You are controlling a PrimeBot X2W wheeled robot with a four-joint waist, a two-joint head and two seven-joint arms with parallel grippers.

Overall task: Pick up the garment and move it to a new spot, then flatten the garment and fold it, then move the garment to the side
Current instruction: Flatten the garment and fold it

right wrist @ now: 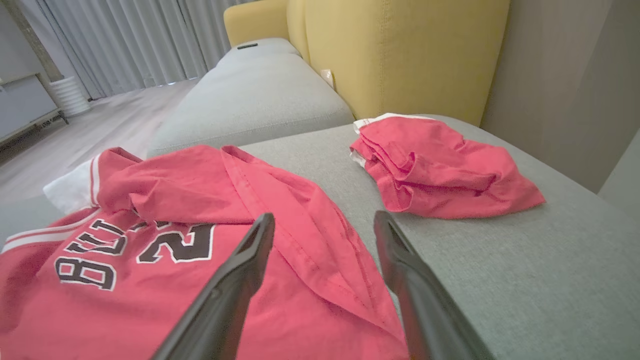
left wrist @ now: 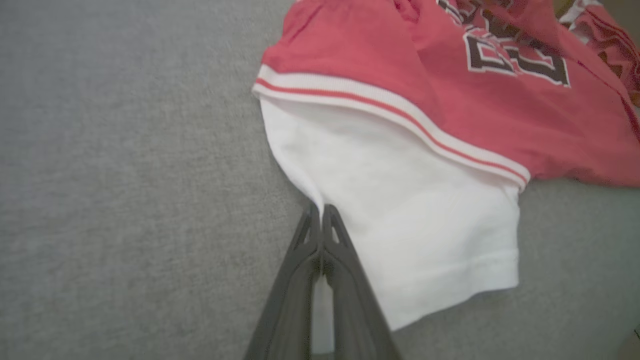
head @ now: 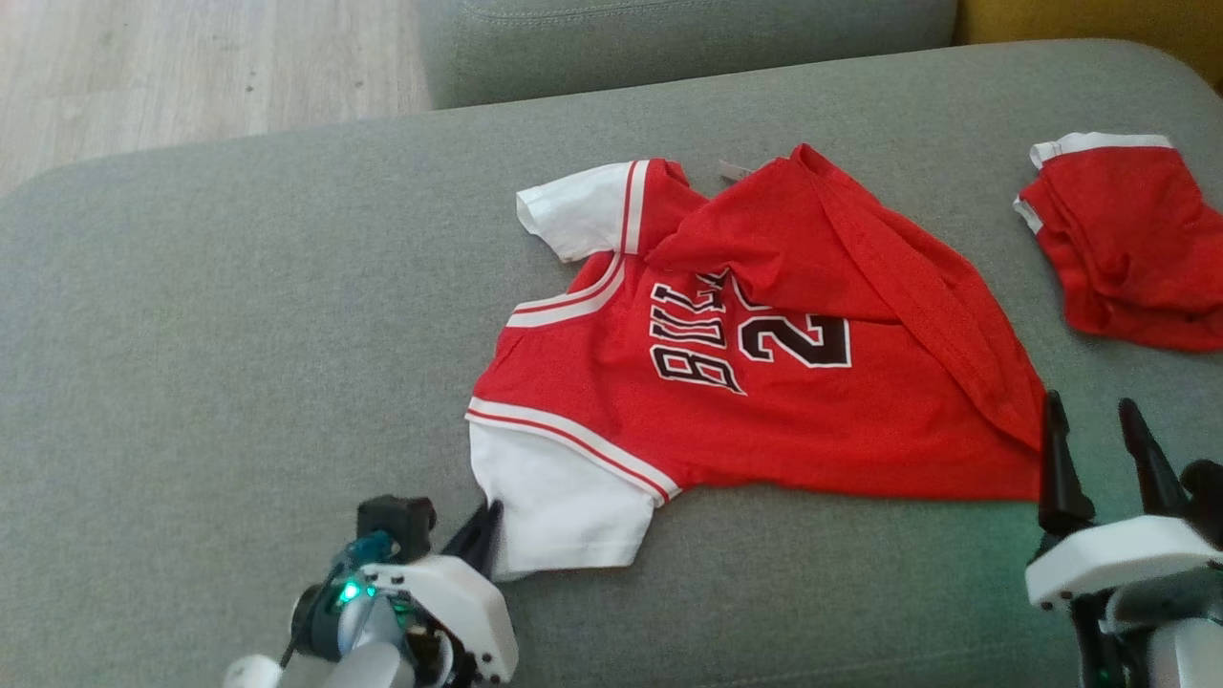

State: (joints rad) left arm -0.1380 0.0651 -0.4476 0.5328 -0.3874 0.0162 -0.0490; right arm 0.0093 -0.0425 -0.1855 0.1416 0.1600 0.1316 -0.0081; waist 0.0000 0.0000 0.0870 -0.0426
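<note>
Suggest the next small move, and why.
Probably lower the right pincer onto the folded red hem of the jersey and close: the left pincer looks shut on the white sleeve, while the right stands open at that hem.

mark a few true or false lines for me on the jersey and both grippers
1. The left gripper is shut on the jersey's white sleeve edge. True.
2. The right gripper grips the jersey. False: its fingers stand open by its corner, holding nothing.
3. The jersey lies fully flat. False: a flap is folded over its number.
4. The other red garment lies apart from the jersey. True.
5. Both garments lie on a wooden table. False: they lie on a grey cushion.
</note>
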